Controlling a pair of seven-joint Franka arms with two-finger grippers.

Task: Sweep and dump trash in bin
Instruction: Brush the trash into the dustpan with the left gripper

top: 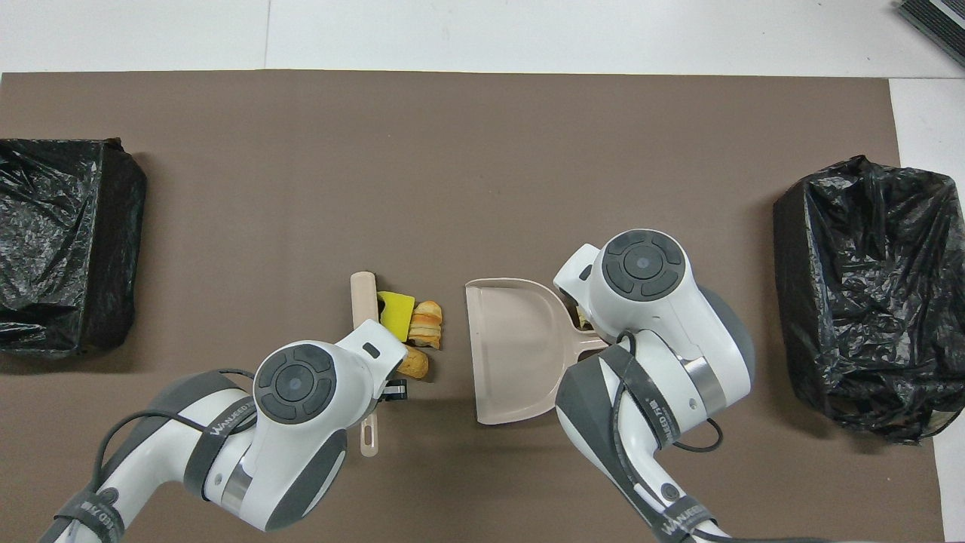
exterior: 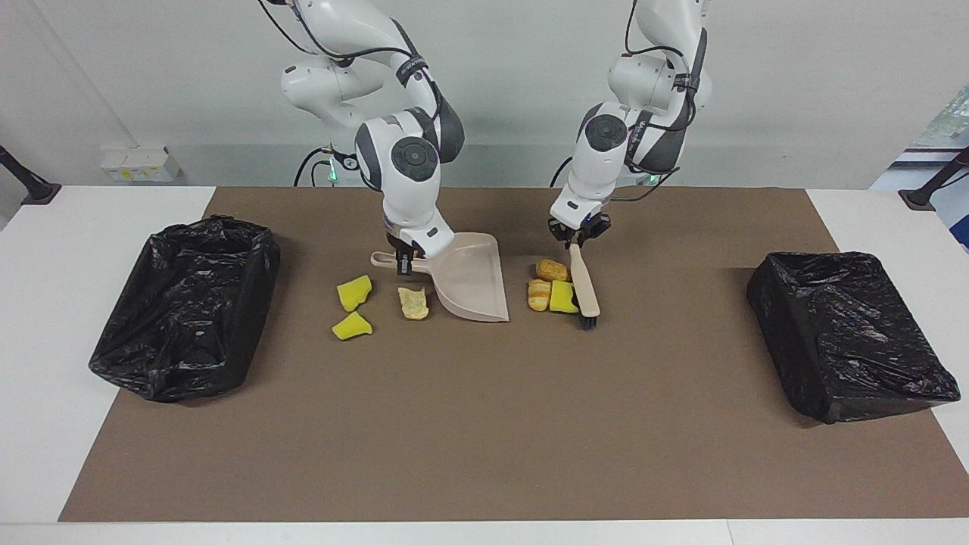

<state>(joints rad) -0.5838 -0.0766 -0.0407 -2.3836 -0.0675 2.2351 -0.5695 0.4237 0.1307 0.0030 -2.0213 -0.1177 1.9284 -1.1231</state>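
My left gripper (exterior: pixel 578 240) is shut on the handle of the beige brush (exterior: pixel 584 287), whose bristles rest on the mat. Three bits of trash lie pressed against the brush on the dustpan's side: a golden-brown bread piece (exterior: pixel 552 269), a striped bread piece (exterior: pixel 538 294) and a yellow wedge (exterior: pixel 563 297). The beige dustpan (exterior: pixel 473 280) lies flat with its mouth toward them, a short gap away. My right gripper (exterior: pixel 405 263) is shut on the dustpan's handle. Beside the handle lie two yellow wedges (exterior: pixel 353 292) (exterior: pixel 351 325) and a pale beige lump (exterior: pixel 413 303).
A bin lined with a black bag (exterior: pixel 189 303) stands at the right arm's end of the brown mat. A second black-lined bin (exterior: pixel 848 333) stands at the left arm's end. In the overhead view my arms cover both grippers.
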